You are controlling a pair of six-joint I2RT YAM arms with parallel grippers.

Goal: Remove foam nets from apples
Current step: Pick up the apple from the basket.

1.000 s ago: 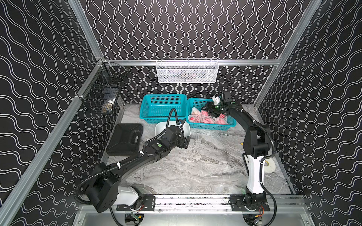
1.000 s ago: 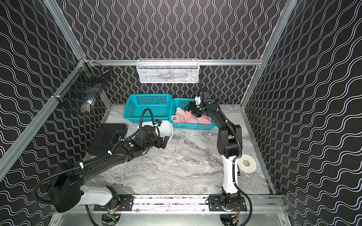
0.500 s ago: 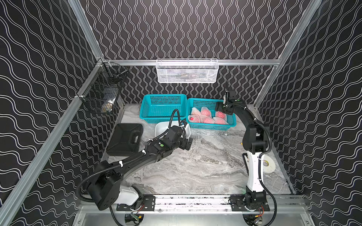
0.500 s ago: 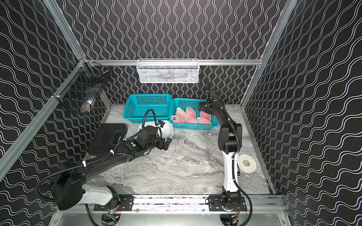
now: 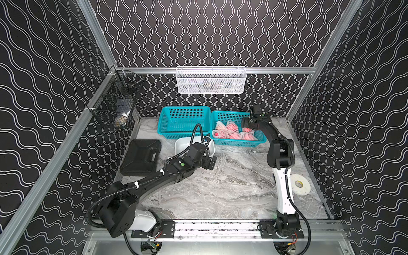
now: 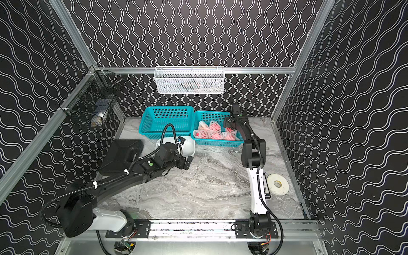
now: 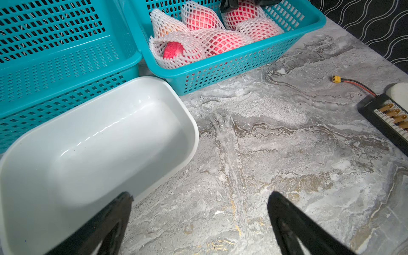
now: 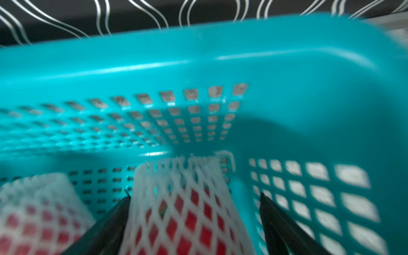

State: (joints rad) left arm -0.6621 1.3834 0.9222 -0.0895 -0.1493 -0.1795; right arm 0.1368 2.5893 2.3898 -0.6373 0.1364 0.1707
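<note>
**1. Key relation.** The right tool (image 8: 194, 196) is inside the right basket (image 5: 237, 143), at its far right corner. Its fingers are apart and clamp nothing. One netted apple (image 8: 183, 223) lies directly between them. One finger sits just beside the foam net (image 8: 176, 174). The other stands clear of it, close to the basket wall. The sleeve's long axis appears to run away from the wrist toward the basket corner, in line with the tool's reach. The right wrist view is blurred, so contact cannot be confirmed.

**2. Arm assignment.** The right arm is by far the nearer to the fruit. The left tool (image 7: 199, 195) hangs low over the tabletop (image 5: 220, 187), fingers wide apart and empty. It is just beside the white tub (image 7: 189, 123), which holds nothing.

**3. Task items.** All visible apples (image 7: 174, 51) lie in the right basket, each in a foam net. They overlap, so the count is uncertain. The left basket (image 5: 176, 134) shows no contents. By this layout, no net has been removed.

**4. Surface and room.** The tabletop is flat, grey and marbled. A black case (image 5: 141, 156) lies near its left edge and a tape roll (image 5: 299, 184) near its right edge. Dark patterned walls enclose three sides. A white wire basket (image 5: 210, 80) hangs on the back wall and a black wire basket (image 5: 114, 108) on the left wall.

**5. Caution.** The basket wall probably leaves the outer finger little room.
</note>
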